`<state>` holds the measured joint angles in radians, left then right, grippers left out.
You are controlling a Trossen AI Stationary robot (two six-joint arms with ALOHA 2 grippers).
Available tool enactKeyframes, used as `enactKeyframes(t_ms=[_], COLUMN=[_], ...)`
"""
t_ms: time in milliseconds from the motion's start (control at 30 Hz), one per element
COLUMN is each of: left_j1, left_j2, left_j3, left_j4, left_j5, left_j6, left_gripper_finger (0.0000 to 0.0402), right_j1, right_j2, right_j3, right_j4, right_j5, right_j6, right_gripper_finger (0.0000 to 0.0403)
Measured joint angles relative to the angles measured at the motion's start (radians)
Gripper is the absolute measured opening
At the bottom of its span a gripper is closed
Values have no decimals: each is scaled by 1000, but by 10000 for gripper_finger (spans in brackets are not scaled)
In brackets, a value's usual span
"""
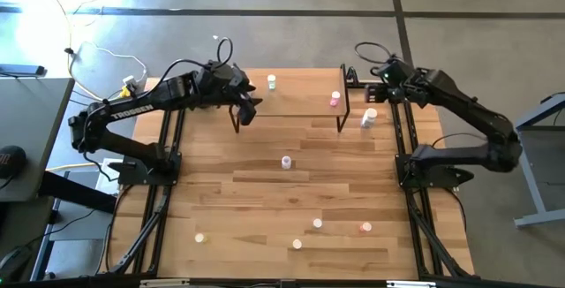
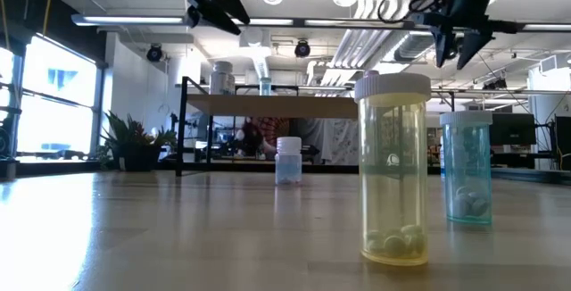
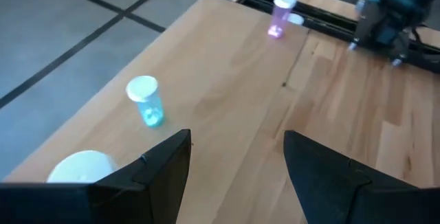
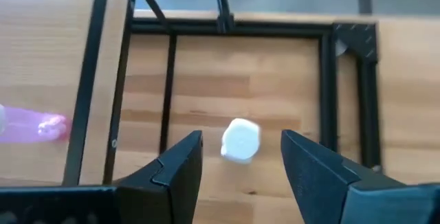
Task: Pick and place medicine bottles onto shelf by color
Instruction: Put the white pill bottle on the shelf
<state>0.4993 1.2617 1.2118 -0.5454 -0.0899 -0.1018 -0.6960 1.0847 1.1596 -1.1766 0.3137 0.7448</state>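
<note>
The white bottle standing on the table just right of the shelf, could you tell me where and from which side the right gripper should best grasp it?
Grip the white bottle across its round body below the cap, descending from above: it stands upright and centred under the open right gripper.

Open-ceilinged lab: exposed ducts point(image 2: 357, 41), monitors point(image 2: 513, 130)
</note>
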Motion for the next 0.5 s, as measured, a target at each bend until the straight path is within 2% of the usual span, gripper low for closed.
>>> enactKeyframes(t_ms=[333, 500], left_j1=[-62, -85], left_j2=[0, 0], left_j3=[0, 0], left_j4=[19, 19], left_j5=[-1, 0], left_j6=[69, 114], left_gripper_finger=[223, 223], right_j1=[-8, -35], right_j2=[-5, -5], right_j3=[-161, -227], right_j4=[58, 115], right_j5=[-14, -74], right_j6=[233, 313], right_gripper_finger=[189, 198])
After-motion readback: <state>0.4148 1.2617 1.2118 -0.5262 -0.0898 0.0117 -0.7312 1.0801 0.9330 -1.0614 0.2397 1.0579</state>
